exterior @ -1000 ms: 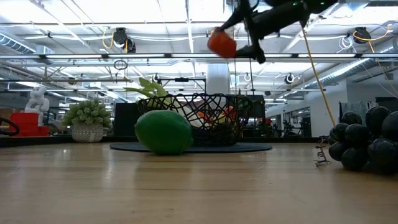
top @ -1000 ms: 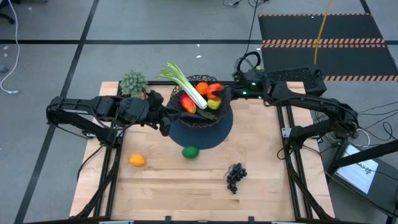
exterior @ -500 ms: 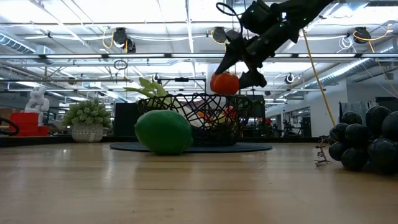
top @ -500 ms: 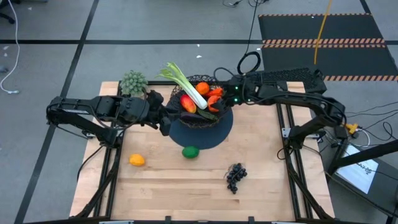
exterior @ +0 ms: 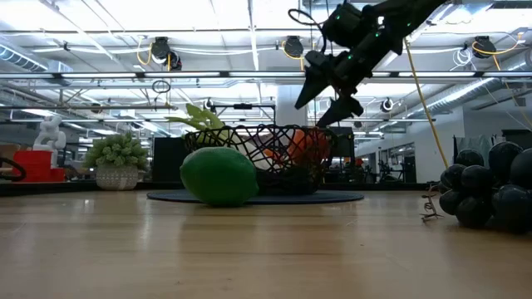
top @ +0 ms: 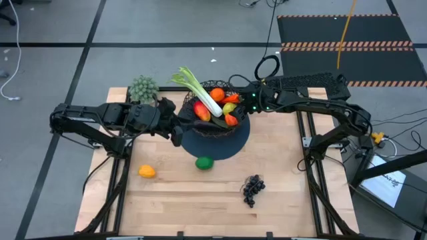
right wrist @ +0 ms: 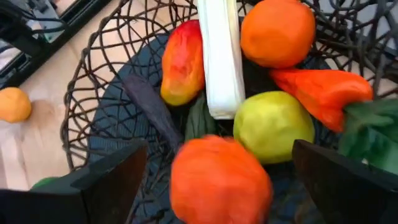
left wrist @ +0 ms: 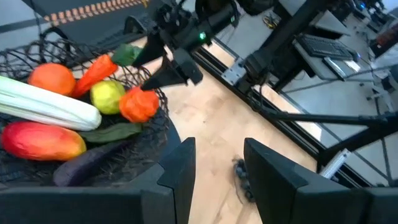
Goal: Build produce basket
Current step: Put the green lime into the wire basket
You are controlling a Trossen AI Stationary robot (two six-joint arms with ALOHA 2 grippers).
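Note:
The black wire basket [top: 212,127] stands on a dark round mat [top: 233,143] and holds a leek [top: 200,90], a mango [left wrist: 40,140], an orange [right wrist: 277,31], a carrot [right wrist: 323,90], a lemon [right wrist: 272,127] and a red tomato [left wrist: 139,104]. My right gripper [exterior: 320,104] hangs open just above the basket's right rim. The tomato [right wrist: 221,180] lies below its spread fingers and is clear of them. My left gripper [top: 180,130] hovers partly open at the basket's left side, with nothing between its fingers [left wrist: 180,168]. A lime [top: 205,163], a small orange-yellow fruit [top: 147,171] and dark grapes [top: 252,189] lie on the table.
A fuzzy grey-green plant clump [top: 143,89] stands at the table's far left corner. Bare wood lies along the near edge between the loose fruits. The arms' frames run along the left and right table edges.
My right gripper has come down toward the basket with the red tomato, tipping its fingers downward. It has opened and let go. The tomato has dropped from above the rim into the basket's right side, beside the lemon.

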